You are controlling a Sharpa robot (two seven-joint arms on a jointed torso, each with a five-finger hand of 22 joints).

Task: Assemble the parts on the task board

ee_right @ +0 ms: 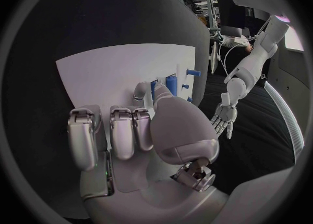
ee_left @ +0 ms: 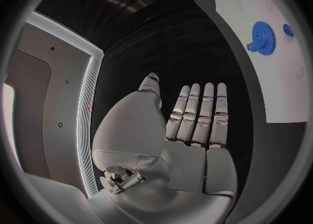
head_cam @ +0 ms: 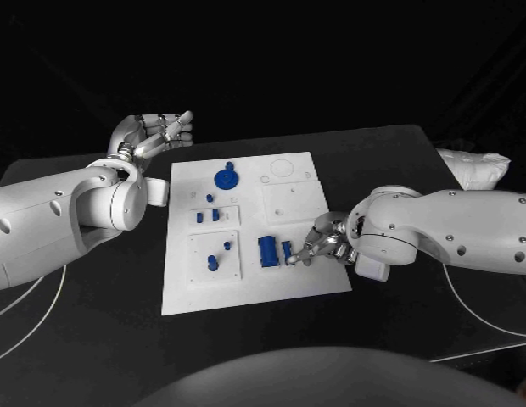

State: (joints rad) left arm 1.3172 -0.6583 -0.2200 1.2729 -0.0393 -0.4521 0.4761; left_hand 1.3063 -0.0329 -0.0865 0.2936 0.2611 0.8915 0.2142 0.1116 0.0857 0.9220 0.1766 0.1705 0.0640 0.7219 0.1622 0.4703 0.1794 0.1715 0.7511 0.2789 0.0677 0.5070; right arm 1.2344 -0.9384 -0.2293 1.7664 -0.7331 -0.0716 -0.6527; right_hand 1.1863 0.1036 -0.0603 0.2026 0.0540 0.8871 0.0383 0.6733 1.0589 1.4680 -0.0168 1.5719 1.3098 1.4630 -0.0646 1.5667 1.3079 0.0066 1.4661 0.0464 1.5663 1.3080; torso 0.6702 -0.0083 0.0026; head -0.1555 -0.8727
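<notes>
The white task board lies mid-table. A blue gear sits at its far end, also seen from the left wrist as the gear. A blue cylinder stands near the board's right edge, and small blue parts sit in the near-left block. My right hand hovers at the board's right edge, shut above a small blue part beside the cylinder. My left hand hovers off the board's far-left corner, fingers straight and empty.
More small blue pieces sit in the board's left slots. A white bundle lies at the table's far right. Bare black table surrounds the board. My left arm shows beyond the board in the right wrist view.
</notes>
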